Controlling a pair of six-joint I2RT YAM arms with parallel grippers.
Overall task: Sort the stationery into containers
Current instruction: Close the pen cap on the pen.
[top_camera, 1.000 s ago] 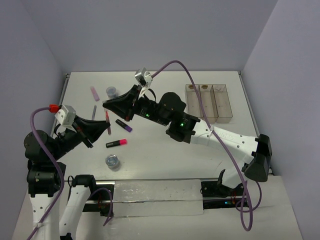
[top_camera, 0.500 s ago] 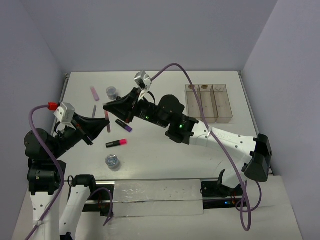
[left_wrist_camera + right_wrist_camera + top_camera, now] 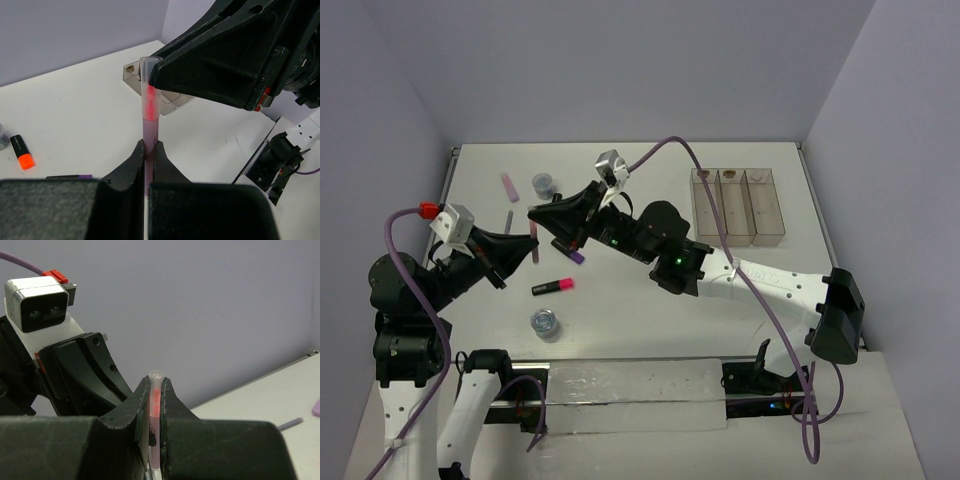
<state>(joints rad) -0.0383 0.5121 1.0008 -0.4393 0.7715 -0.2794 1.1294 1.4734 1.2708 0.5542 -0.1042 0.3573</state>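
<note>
I am standing by the white table (image 3: 650, 310) and both arms are meeting over its left part. The left gripper (image 3: 148, 149) is clenching the lower end of a thin translucent pink stick with a clear cap (image 3: 150, 112), and its two black fingers are pressing on the stick from both sides. The right gripper (image 3: 155, 387) is grasping the same stick near the capped end, with its jaws closed tight on it. So the stick is hanging in the air between the two claws and is not touching the table. It is well apart from the three narrow clear plastic bins joined in a row (image 3: 744, 210), which are sitting at the far right of the table. Below the arms, a short black highlighter with a pink end (image 3: 552, 287) is lying flat, and a round clear bluish pot (image 3: 544, 323) is standing near it, closer to the arm bases. A second bluish pot (image 3: 543, 183) is standing at the far left, just beside a pale pink block (image 3: 507, 184). A thin grey stick (image 3: 508, 221) is lying near them. A black highlighter with a purple end (image 3: 574, 255) is partly hiding under the right arm.
</note>
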